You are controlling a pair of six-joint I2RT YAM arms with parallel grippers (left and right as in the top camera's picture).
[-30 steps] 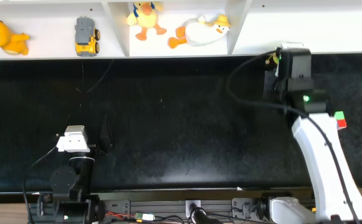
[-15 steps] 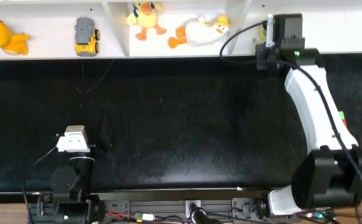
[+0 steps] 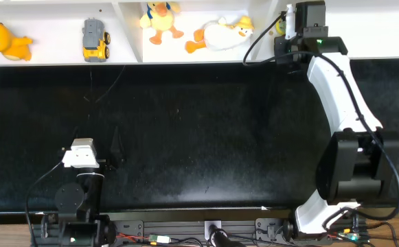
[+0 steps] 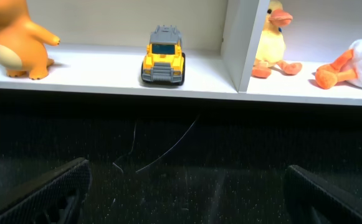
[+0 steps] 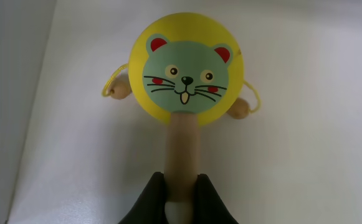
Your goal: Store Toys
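1. The right gripper (image 5: 182, 188) had its two fingers clenched on the bare wooden handle of a rattle drum (image 5: 185, 68), gripping it near the handle's end.
2. The rattle drum's round yellow head, painted with a green cat face, pointed away from the gripper over the white floor of the shelf (image 3: 62, 62). A small wooden bead on a cord sat at each side of the head. Whether the head rested on the floor or hung just above it could not be told.
3. From above, the right arm stretched from its base across the black table (image 3: 199, 137), with the wrist in the shelf's right-hand compartment, just beside the divider.
4. The next compartment held a white duck plush (image 3: 220, 34) lying on its side and a yellow duck plush (image 3: 161, 19) beside it.
5. The left-hand compartment held a yellow toy truck (image 3: 96, 40) and, well apart from it, an orange toy figure (image 3: 5, 40).
6. The left gripper (image 4: 187, 168) sat low over the table near its own base, facing the shelf, fingers spread wide and grasping nothing.
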